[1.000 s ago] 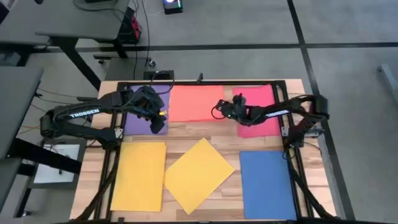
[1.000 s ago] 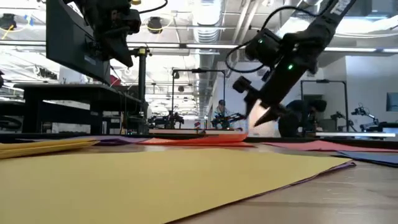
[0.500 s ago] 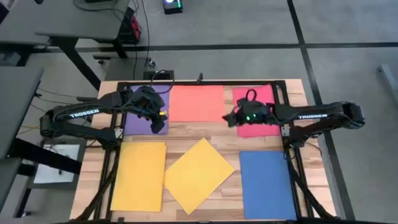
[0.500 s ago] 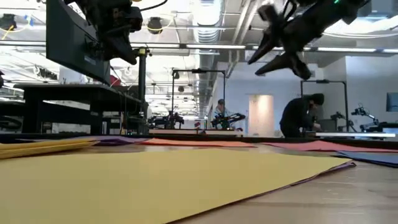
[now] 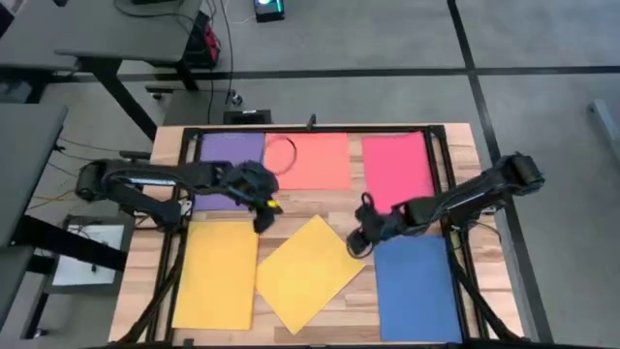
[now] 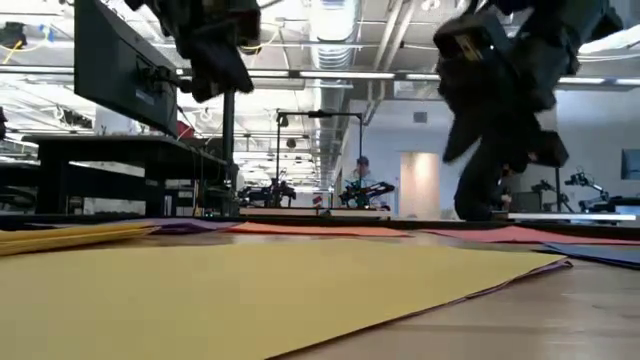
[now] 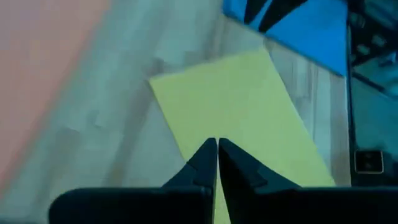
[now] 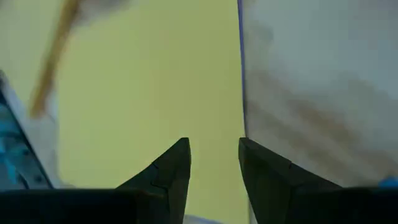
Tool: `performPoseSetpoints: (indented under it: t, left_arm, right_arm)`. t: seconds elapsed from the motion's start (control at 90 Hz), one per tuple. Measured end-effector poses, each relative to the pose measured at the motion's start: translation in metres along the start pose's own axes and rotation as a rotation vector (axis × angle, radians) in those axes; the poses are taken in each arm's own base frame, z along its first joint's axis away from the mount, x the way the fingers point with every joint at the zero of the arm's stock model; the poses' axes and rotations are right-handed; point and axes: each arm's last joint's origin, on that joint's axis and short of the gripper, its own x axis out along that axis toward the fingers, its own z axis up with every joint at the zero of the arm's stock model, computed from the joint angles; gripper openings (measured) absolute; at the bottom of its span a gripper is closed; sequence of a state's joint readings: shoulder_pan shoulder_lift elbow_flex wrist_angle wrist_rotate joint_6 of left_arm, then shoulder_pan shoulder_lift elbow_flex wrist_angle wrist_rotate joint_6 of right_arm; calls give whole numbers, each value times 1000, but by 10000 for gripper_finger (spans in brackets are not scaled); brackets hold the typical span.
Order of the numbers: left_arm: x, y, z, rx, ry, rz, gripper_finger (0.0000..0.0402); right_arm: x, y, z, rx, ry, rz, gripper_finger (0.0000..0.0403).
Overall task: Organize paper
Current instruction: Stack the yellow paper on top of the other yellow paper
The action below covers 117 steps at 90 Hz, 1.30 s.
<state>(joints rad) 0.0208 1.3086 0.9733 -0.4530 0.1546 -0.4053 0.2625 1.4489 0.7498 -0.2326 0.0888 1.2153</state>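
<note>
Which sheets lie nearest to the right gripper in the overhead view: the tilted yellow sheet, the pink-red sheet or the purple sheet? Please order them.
From the right gripper:
1. Tilted yellow paper sheet, at the table's near middle, its corner right beside the gripper.
2. Pink-red paper sheet, in the far row on the right.
3. Purple paper sheet, in the far row on the left, partly under the left arm.

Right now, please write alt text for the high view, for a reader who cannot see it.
Both arms reach over a table with a tilted yellow sheet at its middle, the left gripper short of the sheet and the right gripper at its right corner. Purple, salmon-orange, pink-red, yellow and blue sheets lie around it.
</note>
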Motion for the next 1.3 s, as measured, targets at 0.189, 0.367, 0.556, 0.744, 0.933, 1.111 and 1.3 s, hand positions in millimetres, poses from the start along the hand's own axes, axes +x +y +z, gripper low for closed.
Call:
performPoseSetpoints:
  t: [0.189,0.367,0.556,0.744,0.933,1.111,1.3]
  left_arm:
    - [67,-24,-22,-36,124,-2,0]
    - [119,-42,-46,-85,162,-41,0]
    - [154,-46,-57,-170,132,-74,0]
    - [174,-39,-67,-222,146,-51,0]
    - [176,-37,-67,-226,138,-40,0]
    - [177,-36,-66,-226,122,-39,0]
    - [177,-37,-65,-223,111,-43,0]
  right_arm:
    - [21,-6,-7,-23,107,-43,128]
    - [34,-14,-4,-53,117,-93,128]
    - [39,-16,-1,-83,114,-92,128]
    - [39,-14,-1,-100,111,-74,128]
    - [39,-14,-1,-103,111,-73,128]
    - [39,-14,0,-101,109,-72,128]
    - [48,-16,0,-118,114,-81,128]
